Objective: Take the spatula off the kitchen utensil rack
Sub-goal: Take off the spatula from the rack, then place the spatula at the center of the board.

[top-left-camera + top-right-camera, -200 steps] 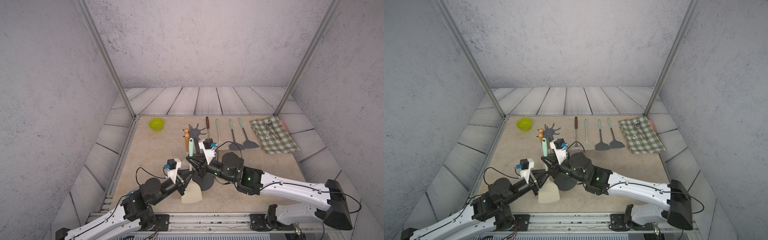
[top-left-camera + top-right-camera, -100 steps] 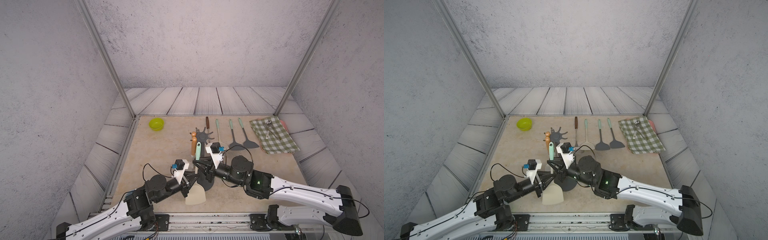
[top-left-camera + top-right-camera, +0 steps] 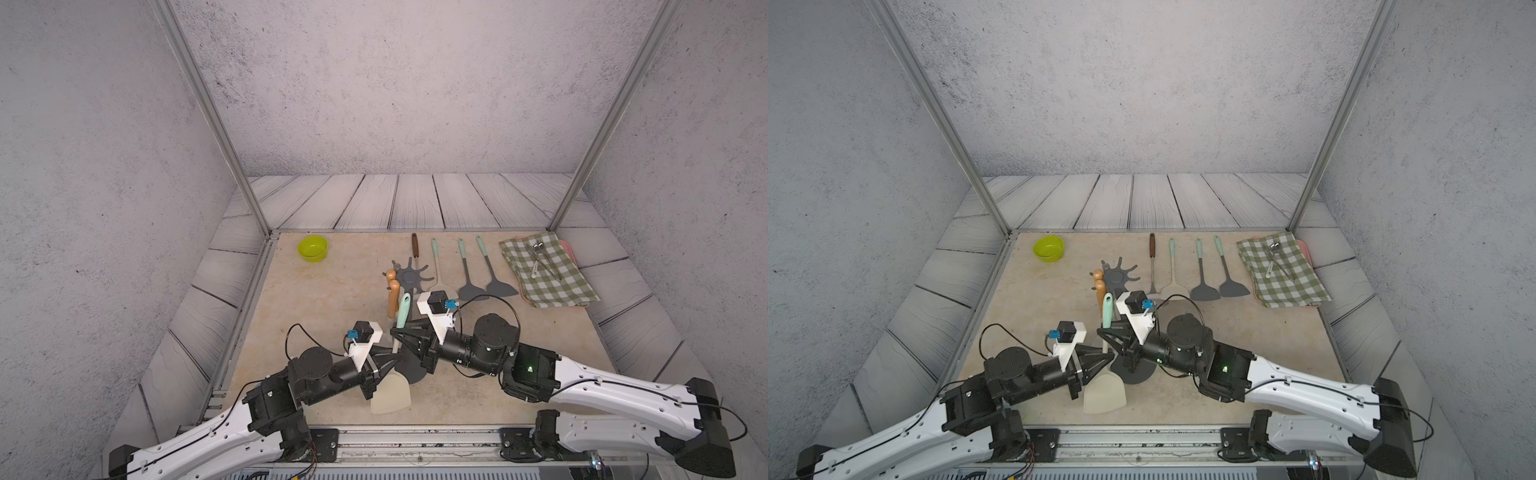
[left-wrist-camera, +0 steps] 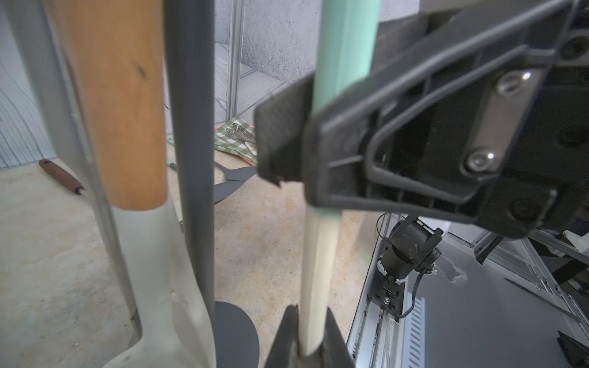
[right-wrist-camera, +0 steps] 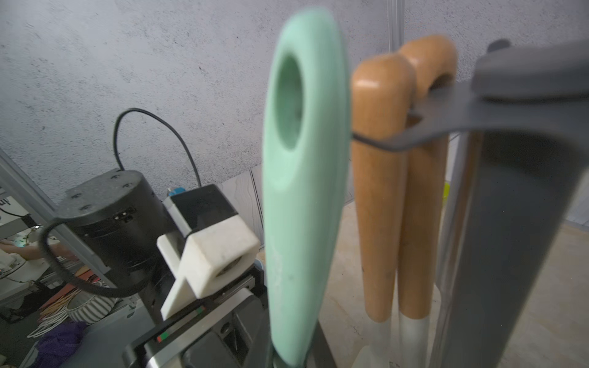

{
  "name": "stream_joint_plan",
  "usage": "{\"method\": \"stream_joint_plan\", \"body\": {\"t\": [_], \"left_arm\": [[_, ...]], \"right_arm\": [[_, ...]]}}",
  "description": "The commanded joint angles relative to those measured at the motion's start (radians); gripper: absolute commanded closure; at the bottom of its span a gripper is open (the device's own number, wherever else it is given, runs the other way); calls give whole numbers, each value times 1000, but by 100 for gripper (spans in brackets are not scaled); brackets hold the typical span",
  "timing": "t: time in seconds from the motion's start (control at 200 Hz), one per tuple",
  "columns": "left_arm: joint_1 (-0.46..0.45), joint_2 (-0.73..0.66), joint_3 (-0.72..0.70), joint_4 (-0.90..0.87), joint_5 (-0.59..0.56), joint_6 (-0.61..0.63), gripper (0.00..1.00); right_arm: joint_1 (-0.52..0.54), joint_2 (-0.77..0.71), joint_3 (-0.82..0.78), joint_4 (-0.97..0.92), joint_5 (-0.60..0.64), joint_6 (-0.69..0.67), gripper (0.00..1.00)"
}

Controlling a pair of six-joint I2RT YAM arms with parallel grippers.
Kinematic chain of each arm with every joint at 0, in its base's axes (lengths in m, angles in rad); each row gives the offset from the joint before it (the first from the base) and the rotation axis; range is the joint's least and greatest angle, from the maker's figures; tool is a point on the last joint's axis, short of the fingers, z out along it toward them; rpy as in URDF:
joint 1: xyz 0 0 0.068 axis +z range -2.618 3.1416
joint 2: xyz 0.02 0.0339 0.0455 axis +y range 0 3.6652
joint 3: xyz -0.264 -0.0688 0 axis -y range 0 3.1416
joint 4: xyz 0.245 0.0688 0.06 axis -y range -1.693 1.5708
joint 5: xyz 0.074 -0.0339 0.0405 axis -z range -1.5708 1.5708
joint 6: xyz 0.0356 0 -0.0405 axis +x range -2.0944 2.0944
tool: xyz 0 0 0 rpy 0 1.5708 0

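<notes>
The spatula has a mint-green handle (image 3: 402, 309) (image 3: 1107, 309), a cream shaft and a cream blade (image 3: 390, 397) held above the table. My right gripper (image 3: 397, 332) (image 5: 293, 360) is shut on the green handle (image 5: 302, 191). My left gripper (image 3: 390, 360) (image 4: 310, 347) is shut on the cream shaft (image 4: 318, 270) lower down. The handle's hanging hole is empty and stands beside the prongs of the kitchen utensil rack (image 3: 409, 276) (image 5: 478, 118). The rack's pole (image 4: 191, 127) and base (image 3: 1136, 370) stand just behind both grippers.
Two wooden-handled utensils (image 5: 382, 191) (image 3: 390, 291) hang on the rack. Several utensils (image 3: 467, 274) lie on the table behind it, next to a green checked cloth (image 3: 544, 270) with spoons. A lime bowl (image 3: 312, 248) sits at the back left.
Both grippers have carried the spatula to the right and a little nearer to the front. The rack's top has shifted right as well.
</notes>
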Motion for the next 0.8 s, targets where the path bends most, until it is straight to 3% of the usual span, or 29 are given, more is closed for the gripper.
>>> {"method": "stream_joint_plan", "body": {"t": [0.0, 0.16, 0.185, 0.245, 0.375, 0.545, 0.796], "left_arm": [[26, -52, 47, -76, -129, -70, 100], [26, -95, 69, -135, -130, -66, 100], [25, -106, 69, -139, -132, -67, 100], [27, -140, 77, -159, -153, -64, 100], [27, -228, 87, -205, -295, -33, 100], [27, -256, 128, -214, -391, 27, 100], [35, -47, 293, -257, -579, 120, 100]], "right_arm": [[6, -70, -1, 11, -36, -96, 100], [6, -78, 5, 3, -34, -96, 99], [5, -81, 9, -4, -30, -94, 94], [6, -82, 17, -20, -22, -91, 66], [6, -97, 24, -69, 18, -94, 41], [4, -150, -6, -129, 81, -92, 33], [4, -276, -95, -231, 239, -91, 24]]}}
